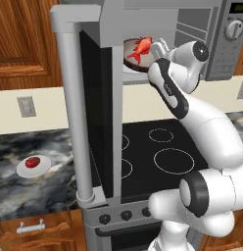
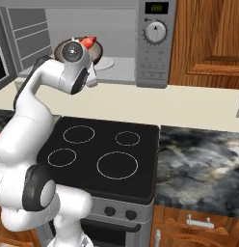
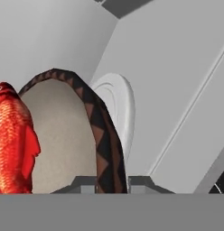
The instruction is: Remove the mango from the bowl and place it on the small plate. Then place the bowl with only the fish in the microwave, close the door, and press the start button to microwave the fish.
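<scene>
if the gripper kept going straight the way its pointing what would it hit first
Probably the white turntable right beyond the bowl rim the gripper is shut on, then the microwave inner wall; depth is hard to judge.

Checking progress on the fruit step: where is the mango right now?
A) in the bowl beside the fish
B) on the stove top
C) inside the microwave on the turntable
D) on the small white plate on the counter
D: the mango sits on the small plate on the dark counter, while the bowl carries the fish.
</scene>
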### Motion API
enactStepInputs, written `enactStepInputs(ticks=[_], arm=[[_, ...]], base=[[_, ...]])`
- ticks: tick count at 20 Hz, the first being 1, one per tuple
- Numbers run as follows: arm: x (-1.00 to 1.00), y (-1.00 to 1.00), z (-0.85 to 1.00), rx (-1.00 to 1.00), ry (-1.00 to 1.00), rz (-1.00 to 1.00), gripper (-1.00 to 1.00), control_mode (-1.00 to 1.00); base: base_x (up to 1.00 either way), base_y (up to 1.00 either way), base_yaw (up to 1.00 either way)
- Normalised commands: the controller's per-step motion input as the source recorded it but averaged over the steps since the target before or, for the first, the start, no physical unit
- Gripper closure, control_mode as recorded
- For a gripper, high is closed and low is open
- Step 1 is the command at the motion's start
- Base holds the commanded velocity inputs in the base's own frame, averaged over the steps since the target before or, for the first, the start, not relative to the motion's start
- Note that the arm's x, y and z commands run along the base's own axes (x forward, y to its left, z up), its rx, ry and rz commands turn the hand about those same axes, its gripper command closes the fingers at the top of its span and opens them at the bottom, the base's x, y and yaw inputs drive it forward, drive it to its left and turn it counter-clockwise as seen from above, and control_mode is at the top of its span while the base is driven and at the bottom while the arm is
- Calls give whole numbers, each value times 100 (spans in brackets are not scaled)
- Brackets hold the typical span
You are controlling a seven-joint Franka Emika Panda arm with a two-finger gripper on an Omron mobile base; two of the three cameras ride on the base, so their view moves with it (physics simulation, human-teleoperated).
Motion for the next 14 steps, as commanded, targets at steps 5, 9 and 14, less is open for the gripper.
enactStepInputs(ticks=[5, 9, 14], arm=[[47, 6, -8, 0, 5, 0, 100, -100], [40, 1, -3, 0, 5, 0, -100, -100], [-7, 2, 0, 0, -8, 1, -100, -100]], base=[[0, 0, 0], [0, 0, 0], [0, 0, 0]])
